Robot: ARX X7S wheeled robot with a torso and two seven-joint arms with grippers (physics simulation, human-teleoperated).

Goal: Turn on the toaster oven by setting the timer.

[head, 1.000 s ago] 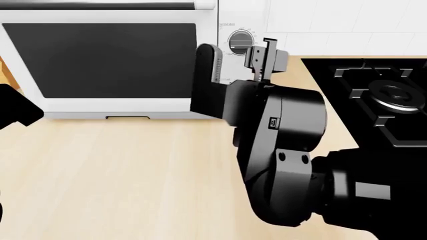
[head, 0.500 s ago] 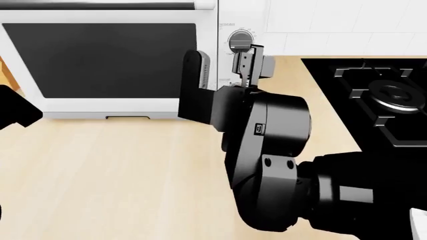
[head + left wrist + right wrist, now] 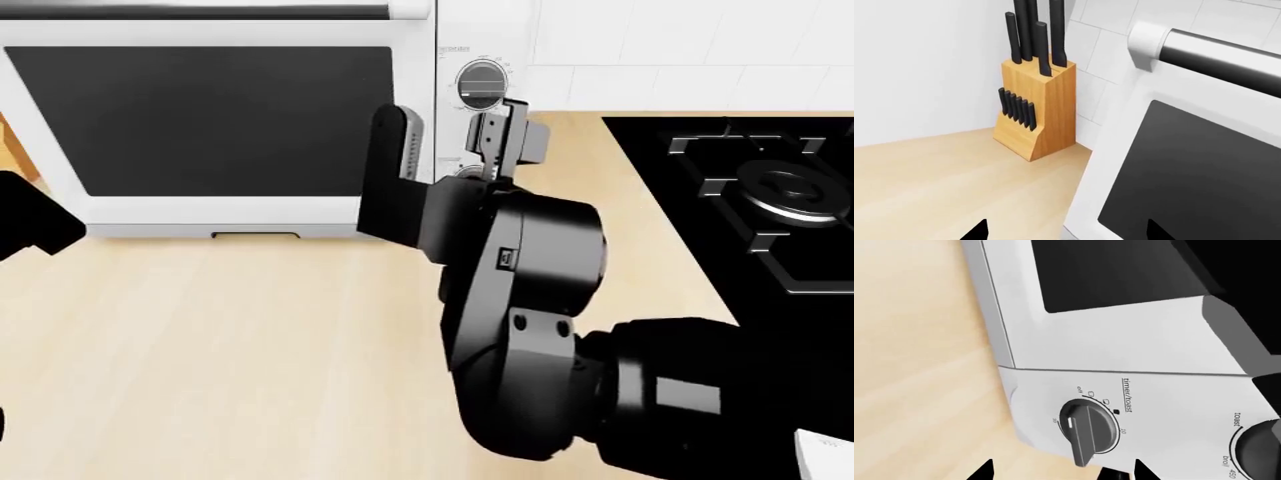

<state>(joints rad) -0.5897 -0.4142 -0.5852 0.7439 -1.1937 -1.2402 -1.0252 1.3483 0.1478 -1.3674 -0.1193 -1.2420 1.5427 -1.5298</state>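
Observation:
The white toaster oven (image 3: 416, 60) stands at the back of the counter, with a dark glass door (image 3: 214, 120) and a silver knob (image 3: 481, 83) on its right panel. My right gripper (image 3: 449, 140) is open, held in front of that panel just below the knob, one finger over the door's edge. In the right wrist view the timer/toast knob (image 3: 1087, 432) lies between my open fingertips (image 3: 985, 470), untouched; a second knob (image 3: 1261, 450) shows at the edge. My left gripper (image 3: 1067, 236) is open and empty near the oven's door (image 3: 1201, 180).
A wooden knife block (image 3: 1037, 110) stands against the tiled wall beside the oven's far side. A black stovetop (image 3: 774, 190) lies at the right of the counter. The oven's door handle (image 3: 1214, 55) runs along the door's top. Bare wooden counter (image 3: 200, 350) lies in front.
My right gripper has moved left and a little closer to the oven's knob panel. The left arm has not moved.

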